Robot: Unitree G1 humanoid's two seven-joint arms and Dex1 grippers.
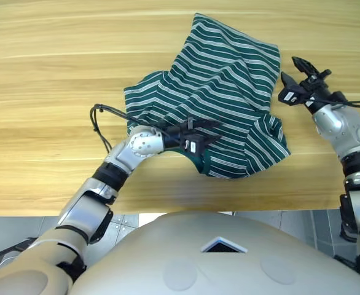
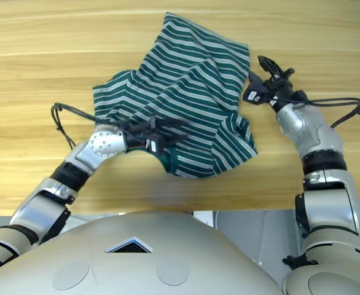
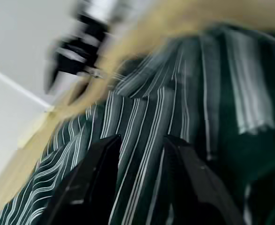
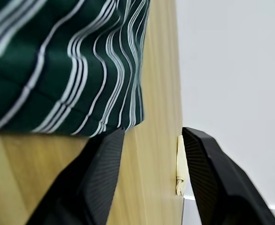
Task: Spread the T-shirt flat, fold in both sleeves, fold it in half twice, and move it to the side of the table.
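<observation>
The table [image 1: 57, 74] was a wooden top, bare beyond both sets of jaws. The T-shirt [image 1: 223, 80], green with pale stripes, lay mostly spread out but wrinkled between the two grippers and under the left one, folded over itself in places, with both sleeves sticking out at the sides; spreading was judged not yet done.

The left gripper [image 1: 217, 130] sat over the near part of the shirt. Its jaws stood moderately apart with striped cloth directly below and ahead of them, and no fold was seen caught between them. The right gripper [image 1: 290, 69] was beside the shirt's right edge, jaws partly apart and empty, with the cloth's edge just off one fingertip and bare wood between them.

Judgement: the cloth was light, soft and limp. It would sag and drag rather than slide as one piece. Hold is best taken at outer edges or corners, pinching a single layer and pulling apart.
</observation>
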